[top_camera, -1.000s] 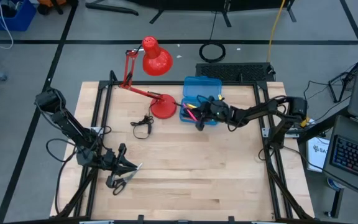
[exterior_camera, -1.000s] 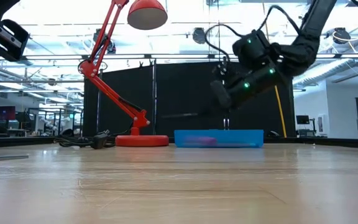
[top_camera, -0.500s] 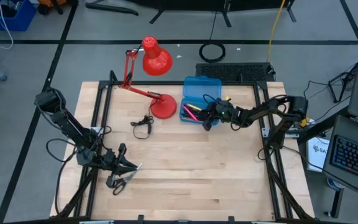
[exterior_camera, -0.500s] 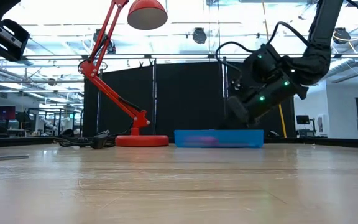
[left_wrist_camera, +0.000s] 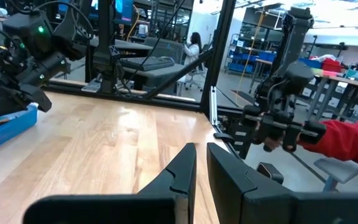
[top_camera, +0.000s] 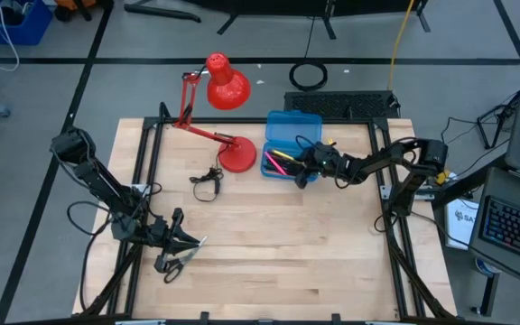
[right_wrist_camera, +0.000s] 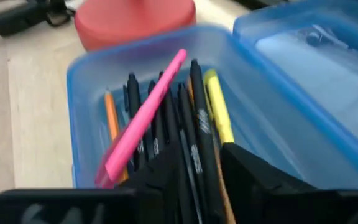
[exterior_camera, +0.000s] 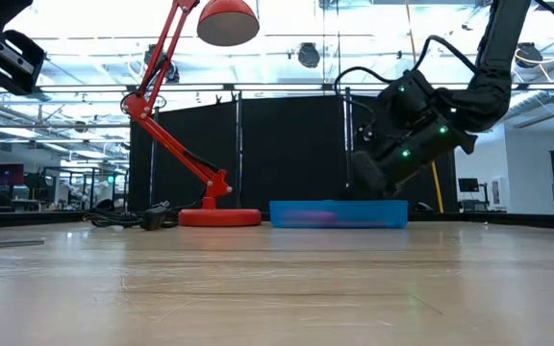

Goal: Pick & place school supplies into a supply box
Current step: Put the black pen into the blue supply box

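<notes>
While the right gripper hangs low over the near end of the blue supply box, its fingers stand a little apart around one of the black pens; whether that pen is clamped or already let go I cannot tell. Box contents, right wrist view: pink pen lying slantwise across the others, yellow marker, orange pencil, several black pens; lid hinged back behind the box. Box sits on the far side of the table, just beside the red lamp.

Left gripper waits near the table's front left edge with fingers nearly together and nothing visibly between them; scissors lie on the wood just beside it, not yet boxed.

Risks, as judged: if the pen is not fully released, lifting the right arm could drag it back out or tip it over the rim; the slanted pink pen rides high and could be knocked out by the fingers, or foul the lid later; scissors lie flat, so a shallow approach may only push them.

Unclear: low view shows the box as a blue strip with a pink smear only, contents unreadable; scissors absent from the left wrist view; small black wire tangle too small to identify.
</notes>
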Available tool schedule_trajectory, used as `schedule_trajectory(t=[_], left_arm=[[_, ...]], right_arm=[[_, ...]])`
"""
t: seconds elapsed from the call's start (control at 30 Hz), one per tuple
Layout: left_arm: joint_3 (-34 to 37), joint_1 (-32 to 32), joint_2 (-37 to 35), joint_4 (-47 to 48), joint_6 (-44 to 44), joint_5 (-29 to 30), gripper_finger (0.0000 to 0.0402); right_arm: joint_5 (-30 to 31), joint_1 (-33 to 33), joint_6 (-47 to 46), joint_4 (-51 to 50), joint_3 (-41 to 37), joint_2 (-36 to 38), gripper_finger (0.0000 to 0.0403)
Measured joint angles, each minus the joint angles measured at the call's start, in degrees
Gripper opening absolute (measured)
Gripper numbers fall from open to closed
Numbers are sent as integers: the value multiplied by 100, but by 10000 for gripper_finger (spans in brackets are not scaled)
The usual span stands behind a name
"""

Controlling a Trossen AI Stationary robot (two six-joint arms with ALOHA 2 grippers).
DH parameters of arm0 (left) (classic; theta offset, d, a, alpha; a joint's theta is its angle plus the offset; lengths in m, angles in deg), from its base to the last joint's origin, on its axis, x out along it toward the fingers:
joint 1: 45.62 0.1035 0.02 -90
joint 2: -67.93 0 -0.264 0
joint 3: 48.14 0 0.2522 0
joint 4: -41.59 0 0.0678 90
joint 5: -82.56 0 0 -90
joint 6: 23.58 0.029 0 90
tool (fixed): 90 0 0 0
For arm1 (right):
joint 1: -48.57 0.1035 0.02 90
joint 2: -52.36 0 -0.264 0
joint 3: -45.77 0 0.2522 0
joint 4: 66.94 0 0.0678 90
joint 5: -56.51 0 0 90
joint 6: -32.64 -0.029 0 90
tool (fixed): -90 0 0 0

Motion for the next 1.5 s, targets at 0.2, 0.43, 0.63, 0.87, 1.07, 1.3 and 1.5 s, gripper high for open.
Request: schedule_trajectory(t=[0.2, 0.43, 0.63, 0.87, 1.07, 1.3, 1.5], left_arm=[[0, 0, 0, 26, -251, -11, 42], [0, 77, 0, -222, -301, 55, 42], [0, 320, 0, -128, -306, 192, 42], [0, 474, 0, 1141, -1859, 702, 42], [0, 561, 0, 1760, -2410, 1019, 42], [-13, 621, 0, 2412, -2854, 862, 42], [-209, 799, 0, 3766, -3780, 573, 42]], right_arm=[[7, 96, 228, 654, 1, 0, 142], [108, 515, 551, 1269, 7, 210, 147], [166, 1070, 667, 1350, 7, 515, 135], [160, 1678, 579, 1458, 7, 599, 136], [157, 2060, 601, 1568, 7, 595, 133], [-12, 2127, 527, 1734, 7, 595, 130], [-153, 2135, 409, 1750, 9, 595, 130]])
